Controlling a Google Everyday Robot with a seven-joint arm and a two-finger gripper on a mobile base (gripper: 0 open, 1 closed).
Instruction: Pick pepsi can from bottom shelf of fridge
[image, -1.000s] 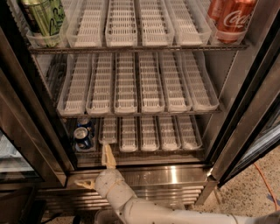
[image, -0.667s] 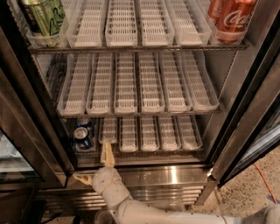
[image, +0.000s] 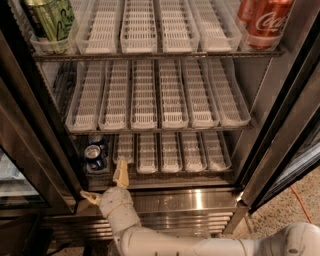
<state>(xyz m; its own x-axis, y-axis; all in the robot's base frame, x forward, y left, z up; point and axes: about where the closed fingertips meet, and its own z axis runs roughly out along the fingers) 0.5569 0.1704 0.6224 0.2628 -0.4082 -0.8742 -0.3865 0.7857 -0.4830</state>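
The gripper (image: 105, 186) has crept a little up and to the left since the earlier frames, closing on the front of the fridge (image: 280, 125); nothing else has shifted. It now sits just outside the steel ledge at the front of the bottom shelf (image: 200, 181). Its fingers are spread wide and hold nothing, one pointing up towards the shelf and the other out to the left.

The pepsi can (image: 93, 156) stands upright at the far left of that shelf, above and slightly left of the gripper and not touching it. Whether the blue shape right behind it is a second can I cannot tell.

To do this step well, the hand probably needs to rise over the ledge, turn so the fingers straddle the can's sides, then go straight in and close low on the body.

Room is tight. The dark door post (image: 47, 130) lies close on the can's left, the first white tray (image: 125, 150) just beside it on the right, and the middle shelf (image: 160, 131) hangs close overhead. The open space is out front, so backing straight out looks like the safest way to withdraw.
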